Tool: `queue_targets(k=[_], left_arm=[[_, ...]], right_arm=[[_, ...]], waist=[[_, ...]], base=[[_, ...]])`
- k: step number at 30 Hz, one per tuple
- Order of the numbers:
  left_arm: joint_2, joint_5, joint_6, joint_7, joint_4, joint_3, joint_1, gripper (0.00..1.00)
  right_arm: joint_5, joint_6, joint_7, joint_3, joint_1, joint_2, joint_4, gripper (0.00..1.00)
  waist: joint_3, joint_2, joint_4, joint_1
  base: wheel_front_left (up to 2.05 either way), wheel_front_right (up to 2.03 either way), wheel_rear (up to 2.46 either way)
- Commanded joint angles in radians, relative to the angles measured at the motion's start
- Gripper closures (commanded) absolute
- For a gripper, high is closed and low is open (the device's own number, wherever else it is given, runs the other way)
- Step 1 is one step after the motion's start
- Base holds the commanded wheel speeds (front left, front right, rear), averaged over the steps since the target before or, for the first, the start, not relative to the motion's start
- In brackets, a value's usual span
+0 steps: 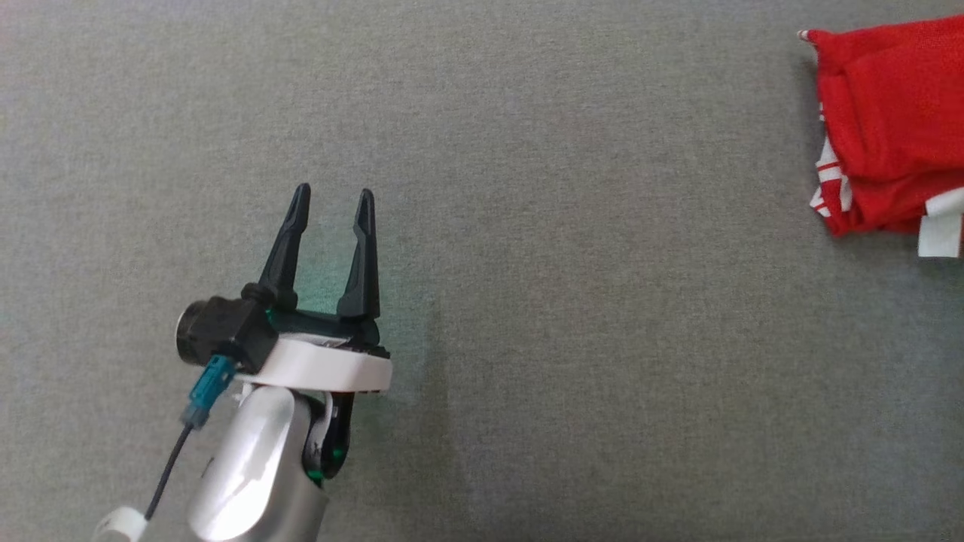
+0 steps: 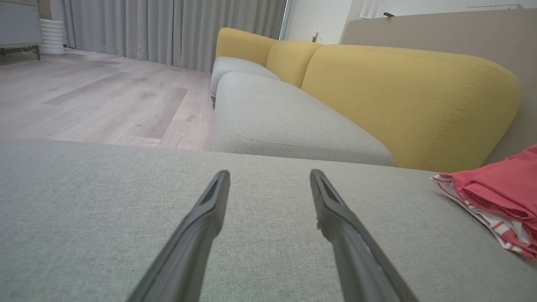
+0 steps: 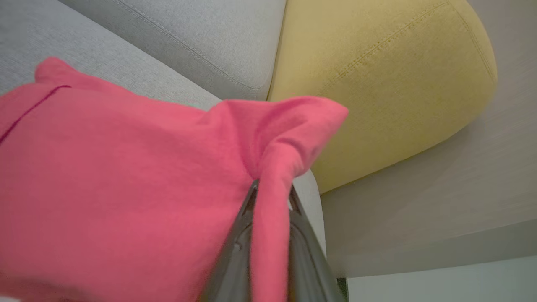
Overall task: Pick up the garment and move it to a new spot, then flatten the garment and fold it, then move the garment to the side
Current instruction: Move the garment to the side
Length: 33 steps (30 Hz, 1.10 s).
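Left tool (image 1: 334,192) at lower left of head view, fingers spread apart, nothing between them, over bare grey fabric surface (image 1: 572,316). Red garment (image 1: 889,113) bunched at upper right edge of head view, well apart from left tool, partly cut off by the frame; white-striped trim shows on its lower left side and a white piece at its bottom right.

Left wrist view: left tool (image 2: 269,174) fingers wide apart and low over the surface (image 2: 84,209). Garment (image 2: 499,184) off to the right and resting on the surface, red folds over striped edge, not touching the fingers. Behind it a sofa (image 2: 398,96) with yellow backrests and grey seats, a wood floor (image 2: 105,96) and grey curtains (image 2: 168,29).

Right wrist view: right tool (image 3: 272,188) clamped on a pinched fold of the garment (image 3: 126,176), cloth running down between the two fingers. Rest of the garment spreads to the left of the tool and covers most of that side. Sofa (image 3: 377,84) yellow cushion beyond the tool tips. Cannot tell whether the gripped part is lifted off the surface.
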Motion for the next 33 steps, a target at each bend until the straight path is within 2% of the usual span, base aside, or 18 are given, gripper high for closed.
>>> queue_targets(k=[1, 9, 10, 11, 22, 27, 33], left_arm=[[0.008, 0.002, -0.006, -0.009, -0.031, 0.037, -0.029, 0.0], [0.008, 0.012, -0.009, -0.009, -0.031, 0.045, -0.027, 0.0], [0.008, 0.014, -0.01, -0.009, -0.029, 0.045, -0.027, 0.0], [0.008, 0.015, -0.01, -0.009, -0.028, 0.046, -0.027, 0.0], [0.008, 0.016, -0.009, -0.009, -0.014, 0.055, -0.012, 0.0], [0.008, 0.01, 0.0, -0.009, -0.019, 0.066, 0.007, 0.0], [0.008, 0.003, 0.018, -0.009, -0.037, 0.091, 0.038, 0.0]], right_arm=[[-0.002, -0.001, 0.003, -0.008, -0.011, -0.051, -0.017, 1.0], [-0.015, -0.001, 0.015, -0.037, -0.015, -0.036, 0.019, 1.0], [-0.022, -0.001, 0.016, -0.046, -0.014, -0.032, 0.018, 0.85], [-0.029, -0.001, 0.018, -0.057, -0.012, -0.026, 0.017, 0.0], [-0.079, -0.001, 0.025, -0.118, 0.019, 0.074, -0.096, 0.0], [-0.07, -0.001, 0.008, -0.124, 0.038, 0.165, -0.199, 0.0], [-0.032, -0.001, -0.033, -0.123, 0.092, 0.313, -0.33, 0.0]], waist=[[0.004, 0.0, 0.003, -0.0002], [0.016, 0.0, 0.002, -0.0002], [0.016, 0.0, 0.001, -0.0002], [0.015, 0.0, 0.0, -0.0002], [-0.058, 0.0, -0.009, -0.0002], [-0.114, 0.0, -0.005, -0.0002], [-0.189, 0.0, 0.006, -0.0002]], base=[[0.0, 0.0, 0.0], [0.0, 0.0, 0.0], [0.0, 0.0, 0.0], [0.0, 0.0, 0.0], [0.0, 0.0, 0.0], [0.0, 0.0, 0.0], [0.0, 0.0, 0.0]])
